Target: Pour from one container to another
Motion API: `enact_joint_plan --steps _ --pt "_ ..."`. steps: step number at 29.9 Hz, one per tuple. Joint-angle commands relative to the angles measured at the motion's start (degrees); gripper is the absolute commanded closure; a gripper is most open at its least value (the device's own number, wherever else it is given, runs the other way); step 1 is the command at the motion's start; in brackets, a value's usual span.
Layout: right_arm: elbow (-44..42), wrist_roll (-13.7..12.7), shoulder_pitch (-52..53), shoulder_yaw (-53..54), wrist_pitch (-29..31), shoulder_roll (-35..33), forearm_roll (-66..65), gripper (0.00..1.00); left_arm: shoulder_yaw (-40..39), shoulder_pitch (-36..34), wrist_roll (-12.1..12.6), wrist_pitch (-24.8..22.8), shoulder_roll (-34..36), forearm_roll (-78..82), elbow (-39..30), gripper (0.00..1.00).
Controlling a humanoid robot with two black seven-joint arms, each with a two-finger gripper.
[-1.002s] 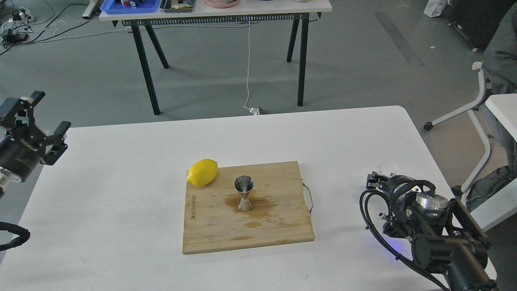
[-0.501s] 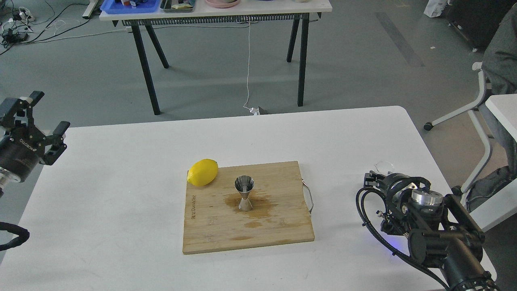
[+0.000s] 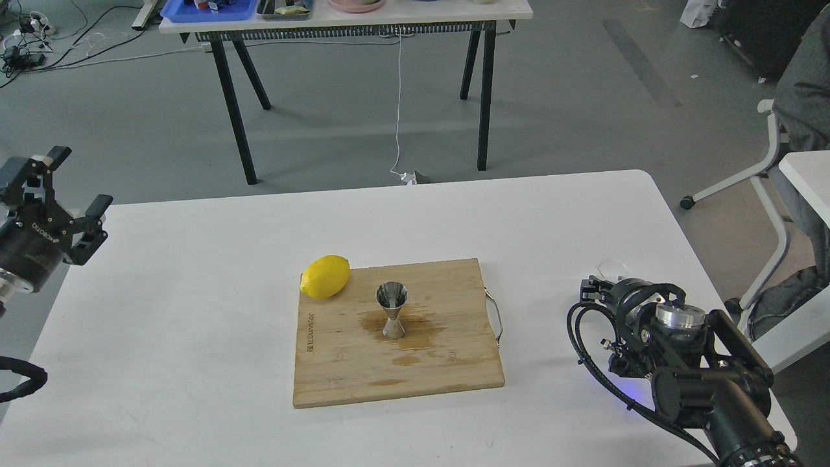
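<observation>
The steel jigger [image 3: 392,309] stands upright on the wooden cutting board [image 3: 447,363], in a brown wet stain. The small clear glass cup [image 3: 611,266] shows only as a rim just behind my right gripper [image 3: 596,285], low over the table's right side. The gripper is dark and seen from behind, with the cup at its tip, and the cup travels with it. My left gripper [image 3: 78,180] hangs open and empty beyond the table's left edge, far from the board.
A yellow lemon [image 3: 325,276] lies at the board's back left corner. A metal handle [image 3: 496,318] sticks out from the board's right side. An office chair [image 3: 771,175] and a second white table [image 3: 807,172] stand to the right.
My right arm has drifted left and slightly down, and the glass cup has moved left with it. The left arm, jigger and lemon stay put.
</observation>
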Motion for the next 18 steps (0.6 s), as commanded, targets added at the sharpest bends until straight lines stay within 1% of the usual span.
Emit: enact_joint_plan --steps 1,9,11,15,18 --pt "0.1 0.0 0.0 0.0 -0.1 0.0 0.0 0.42 0.0 0.0 0.0 0.0 0.0 0.0 0.0 0.01" --pt "0.2 0.0 0.0 0.0 -0.1 0.0 0.1 0.40 0.0 0.0 0.0 0.0 0.0 0.0 0.0 0.01" --pt "0.3 0.0 0.0 -0.1 -0.1 0.0 0.0 0.37 0.0 0.0 0.0 0.0 0.0 0.0 0.0 0.01" --pt "0.4 0.0 0.0 -0.1 -0.1 0.0 0.1 0.36 0.0 0.0 0.0 0.0 0.0 0.0 0.0 0.01" --pt "0.5 0.0 0.0 -0.1 -0.2 0.0 0.0 0.30 0.0 0.0 0.0 0.0 0.0 0.0 0.0 0.01"
